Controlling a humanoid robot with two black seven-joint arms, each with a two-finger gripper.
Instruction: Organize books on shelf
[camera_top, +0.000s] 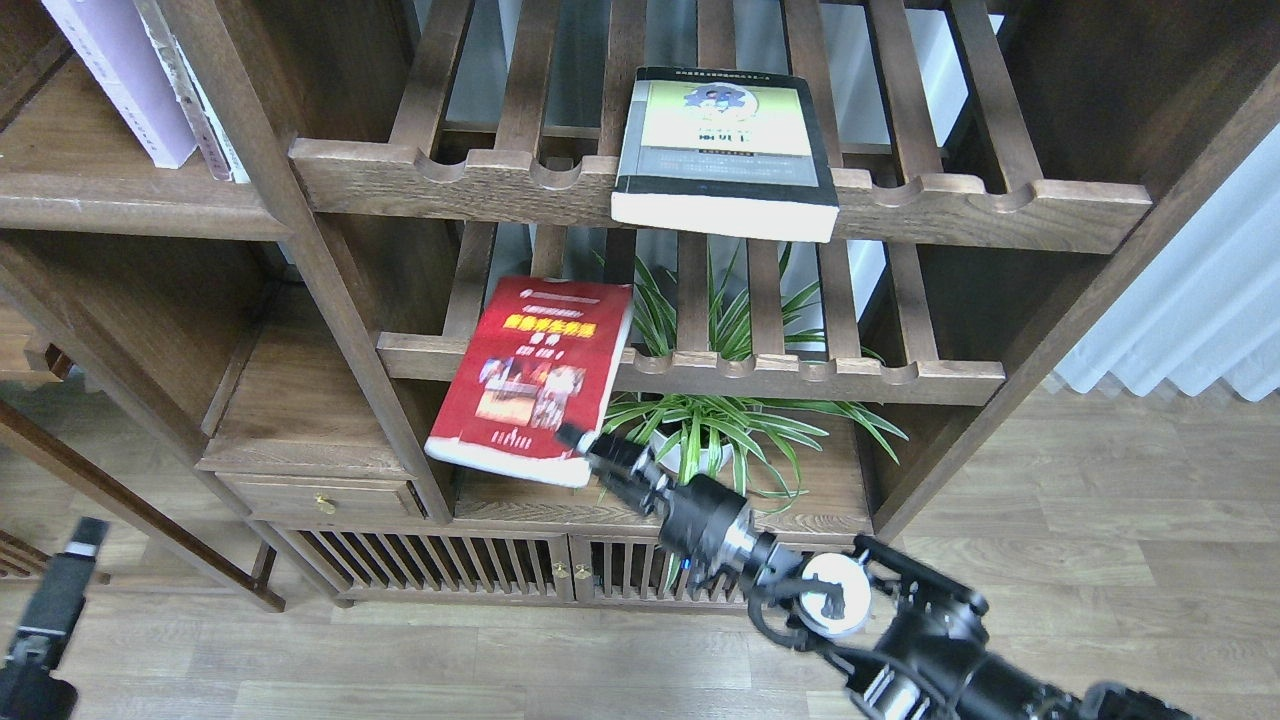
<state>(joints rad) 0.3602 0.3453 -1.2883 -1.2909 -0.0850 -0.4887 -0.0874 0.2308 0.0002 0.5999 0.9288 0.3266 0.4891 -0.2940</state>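
The red book with photos hangs tilted, half off the front rail of the lower slatted rack. My right gripper is shut on its near right corner. The thick black-edged book with the yellow-green cover lies flat on the upper slatted rack, overhanging its front rail. The pale lavender-white book stands leaning on the solid dark-brown shelf at the upper left, beside other thin books. My left gripper shows small and dark at the bottom left, far from the books.
A potted spider plant sits under the lower rack, right behind my right wrist. A bookcase upright separates the shelf from the racks. A drawer with a brass knob and slatted cabinet doors lie below. A pale curtain hangs at the right.
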